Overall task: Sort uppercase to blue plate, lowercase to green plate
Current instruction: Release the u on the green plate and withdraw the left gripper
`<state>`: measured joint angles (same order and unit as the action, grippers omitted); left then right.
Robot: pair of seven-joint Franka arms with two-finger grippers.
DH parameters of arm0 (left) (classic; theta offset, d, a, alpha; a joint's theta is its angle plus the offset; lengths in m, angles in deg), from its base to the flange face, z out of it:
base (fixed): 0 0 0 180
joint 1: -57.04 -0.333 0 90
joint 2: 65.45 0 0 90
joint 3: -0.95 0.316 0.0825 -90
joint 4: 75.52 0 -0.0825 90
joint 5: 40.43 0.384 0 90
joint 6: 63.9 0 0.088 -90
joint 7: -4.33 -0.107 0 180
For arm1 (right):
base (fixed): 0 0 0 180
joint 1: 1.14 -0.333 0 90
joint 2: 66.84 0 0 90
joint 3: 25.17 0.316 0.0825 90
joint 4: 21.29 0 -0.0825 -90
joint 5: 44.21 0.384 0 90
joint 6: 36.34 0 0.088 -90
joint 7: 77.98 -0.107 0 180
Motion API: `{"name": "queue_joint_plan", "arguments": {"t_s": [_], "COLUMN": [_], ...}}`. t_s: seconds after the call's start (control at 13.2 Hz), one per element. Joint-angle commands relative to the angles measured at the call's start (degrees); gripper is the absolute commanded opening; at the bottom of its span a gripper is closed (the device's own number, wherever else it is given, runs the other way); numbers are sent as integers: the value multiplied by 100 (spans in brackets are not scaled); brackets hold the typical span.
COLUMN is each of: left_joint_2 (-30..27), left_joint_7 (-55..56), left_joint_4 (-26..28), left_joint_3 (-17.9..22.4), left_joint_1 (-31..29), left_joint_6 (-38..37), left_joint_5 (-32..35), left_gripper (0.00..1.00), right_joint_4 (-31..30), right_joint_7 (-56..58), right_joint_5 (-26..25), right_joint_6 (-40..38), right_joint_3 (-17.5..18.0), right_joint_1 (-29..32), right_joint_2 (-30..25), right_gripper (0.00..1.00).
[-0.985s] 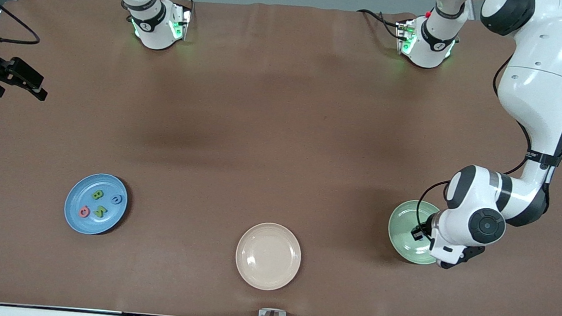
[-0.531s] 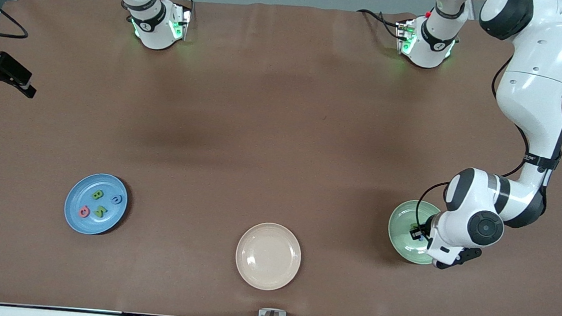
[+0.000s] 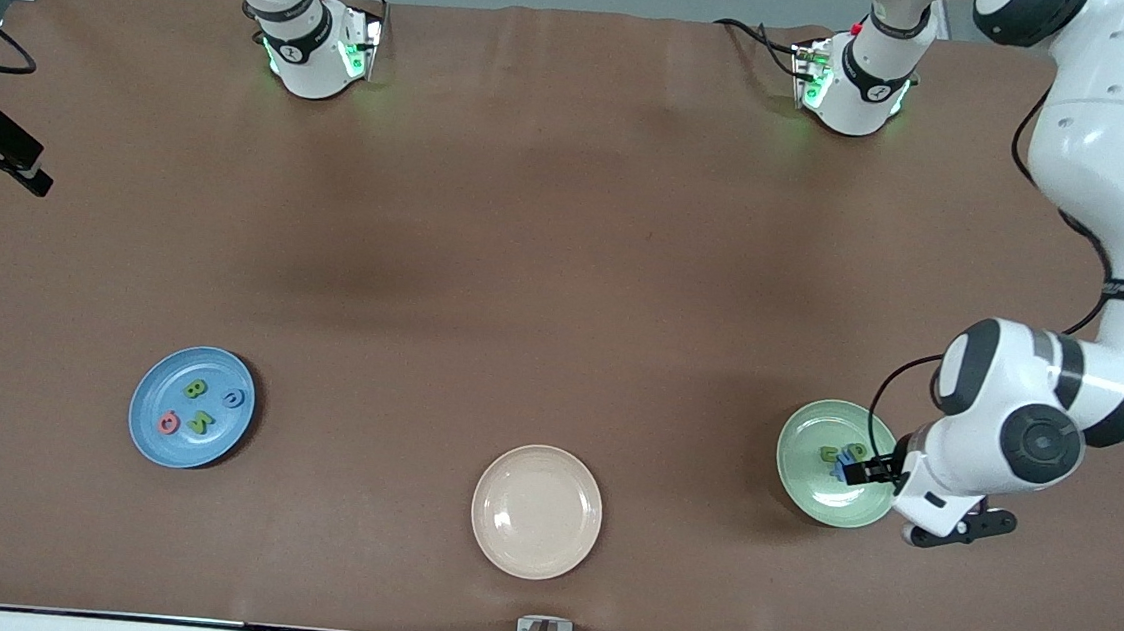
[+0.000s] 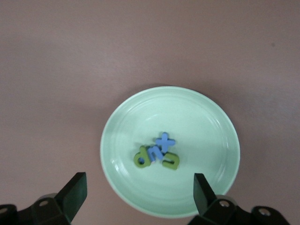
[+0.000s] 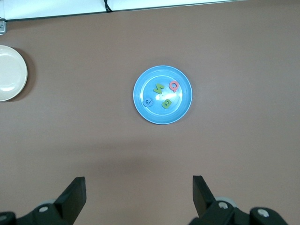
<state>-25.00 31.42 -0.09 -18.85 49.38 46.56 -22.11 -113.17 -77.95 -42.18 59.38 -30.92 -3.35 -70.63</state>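
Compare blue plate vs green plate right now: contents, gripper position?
The blue plate holds four letters spread apart in green, blue and pink-red; the green plate holds a touching cluster in green and blue only. The blue plate sits toward the right arm's end of the table, the green plate toward the left arm's. The open left gripper hangs over the green plate's edge; the open right gripper is well away from the blue plate. Both are round, glossy and look alike in size.

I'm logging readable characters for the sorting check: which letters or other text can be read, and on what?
"B", "N", "C", "Q": foam letters on the blue plate.
"x", "p", "u": foam letters on the green plate; a blue letter among them is partly covered, unreadable.
Beige plate: no text.
Arm markings: too small.
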Motion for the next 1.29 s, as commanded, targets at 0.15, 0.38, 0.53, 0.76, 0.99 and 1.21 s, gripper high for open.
{"name": "queue_joint_plan", "arguments": {"t_s": [0.15, 0.38, 0.53, 0.76, 0.99, 1.21], "left_joint_2": [-861, -1555, -2021, -2846, -3594, -4272], "left_joint_7": [-371, -852, -1074, -1538, -2223, -2375], "left_joint_4": [226, 244, 305, 664, 1130, 1764], "left_joint_3": [-76, -85, -93, -93, 360, 1179], "left_joint_1": [-219, -245, -342, -526, -387, 332], "left_joint_6": [-526, -1271, -1554, -1782, -1792, -1983], "left_joint_5": [-162, -214, -503, -978, -1504, -1867], "left_gripper": [100, 100, 100, 100, 100, 100], "right_joint_4": [214, 206, 205, 214, 214, 214], "right_joint_7": [-2, -11, -29, 24, -2, 15], "right_joint_5": [34, 34, 25, -54, -273, -265], "right_joint_6": [-106, -115, -299, -230, -238, -247], "right_joint_3": [30, 30, 30, 30, 48, 249], "right_joint_1": [46, 46, 2, 63, 2, 238], "right_joint_2": [141, 158, 158, 229, 264, 264], "right_gripper": [100, 100, 100, 100, 100, 100]}}
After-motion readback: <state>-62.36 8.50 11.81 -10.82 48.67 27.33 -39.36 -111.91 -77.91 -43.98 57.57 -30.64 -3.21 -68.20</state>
